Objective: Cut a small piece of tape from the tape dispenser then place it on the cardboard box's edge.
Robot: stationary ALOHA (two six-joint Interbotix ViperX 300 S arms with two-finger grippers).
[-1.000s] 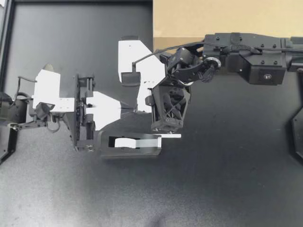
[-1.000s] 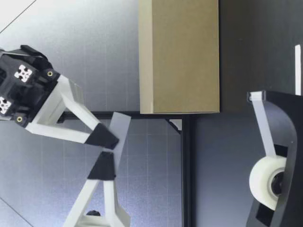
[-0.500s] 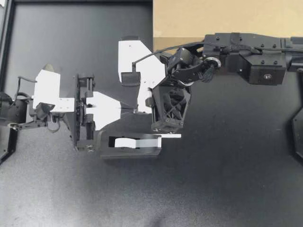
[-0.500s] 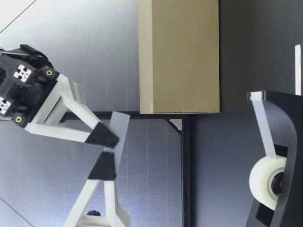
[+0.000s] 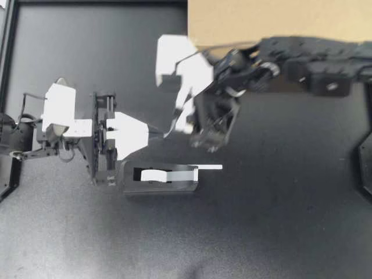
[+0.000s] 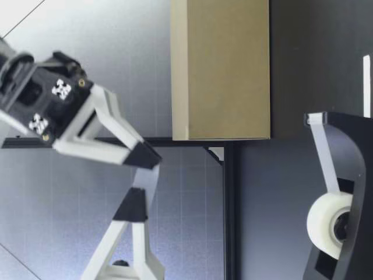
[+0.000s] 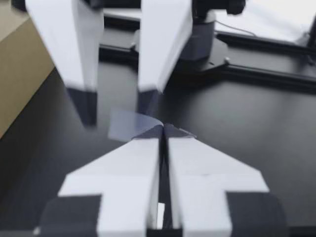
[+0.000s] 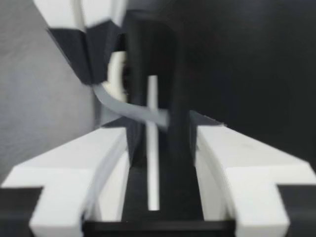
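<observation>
My left gripper is shut on a small clear piece of tape, held above the table beside the black tape dispenser. My right gripper stands open just past the left fingertips, with the tape's free end hanging between its fingers; I cannot tell whether the tape touches one. A white strip lies on the table beside the dispenser. The cardboard box is at the back right. In the low view the tape spans between the two grippers' dark tips, above the table.
The tape roll sits in the dispenser, near the low camera. My right arm reaches in along the box's front edge. A black frame rail runs along the table's far edge.
My right gripper has opened, releasing the tape piece, and shifted toward the box. My left gripper stays shut on the tape in the same place.
</observation>
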